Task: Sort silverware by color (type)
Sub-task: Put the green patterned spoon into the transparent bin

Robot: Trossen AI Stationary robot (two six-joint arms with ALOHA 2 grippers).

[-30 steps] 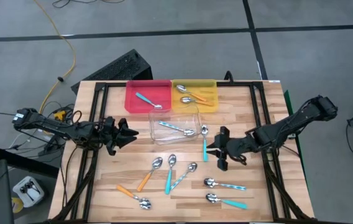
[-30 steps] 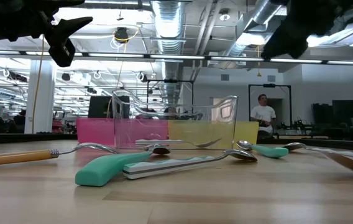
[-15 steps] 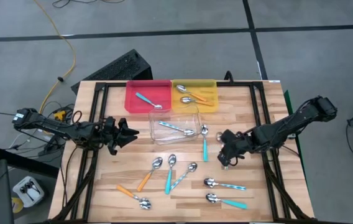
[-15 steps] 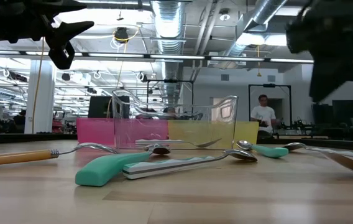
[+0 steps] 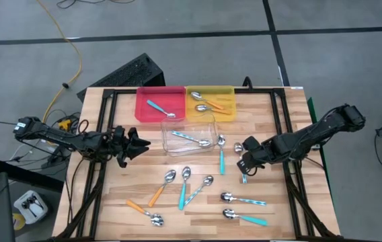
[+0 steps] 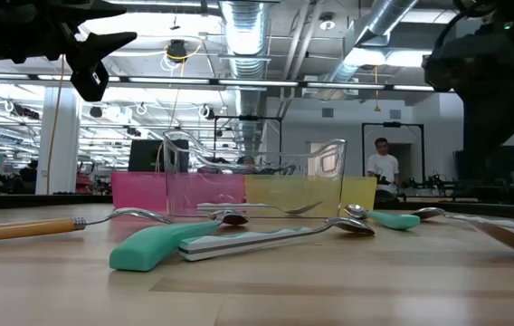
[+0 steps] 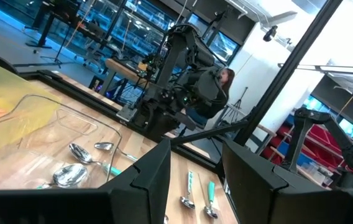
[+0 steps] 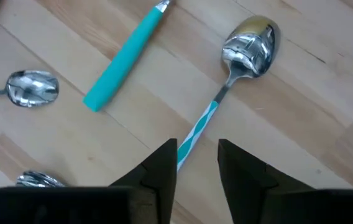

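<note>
High view: the slatted wooden table (image 5: 278, 121) carries red (image 5: 159, 103), yellow (image 5: 210, 101) and clear plastic trays (image 5: 189, 131), scattered glossy spoons (image 5: 185, 185). Right gripper (image 8: 196, 163), jaws parted, straddles a striped-handled spoon (image 8: 242, 68) without gripping; left gripper (image 5: 140, 143) hovers parted, empty, left.

A: Far edge of the table (image 5: 278, 121)?
B: Left tray (image 5: 171, 97) and right tray (image 5: 228, 115) side by side, touching. One spoon (image 5: 156, 107) in the left tray, a pair of spoons (image 5: 206, 102) in the right.

A: In front of them?
B: Third tray (image 5: 204, 128), one lone spoon (image 5: 194, 139) inside. Left gripper (image 5: 137, 143) to its left, apart. Just right of it an outside spoon (image 5: 221, 154), then the right gripper (image 5: 244, 168) over a straddled spoon (image 8: 242, 62).

A: Near edge?
B: Three clustered spoons (image 5: 183, 187) in the middle, a corner spoon (image 5: 144, 212) to the left, two stacked spoons (image 5: 243, 199) to the right.
</note>
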